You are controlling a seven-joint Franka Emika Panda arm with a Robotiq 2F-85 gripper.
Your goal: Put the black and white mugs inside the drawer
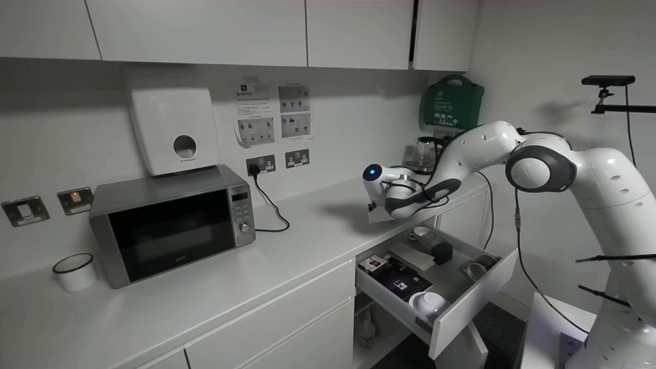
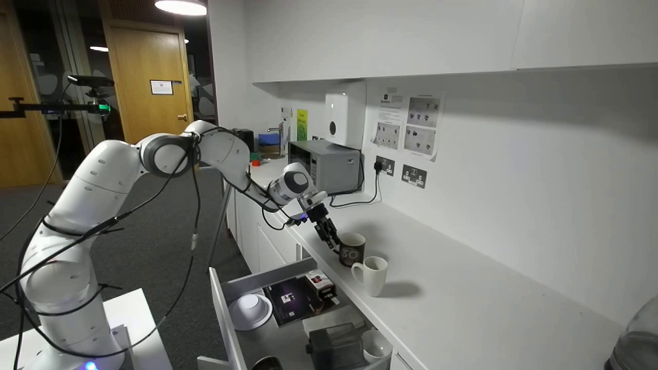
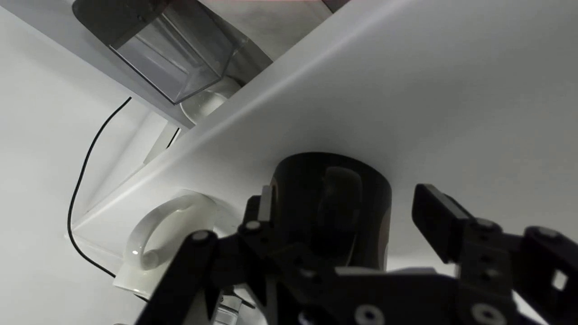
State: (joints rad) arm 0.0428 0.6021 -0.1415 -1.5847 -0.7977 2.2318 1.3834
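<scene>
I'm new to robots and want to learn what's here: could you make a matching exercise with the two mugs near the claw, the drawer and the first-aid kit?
1. black mug
2. white mug
3. drawer
4. first-aid kit

A. pulled open
B. nearest the claw
C. green with pale lettering
D. all white, on the counter

Pairs: 1-B, 2-D, 3-A, 4-C

The end effector partly hides the black mug.
</scene>
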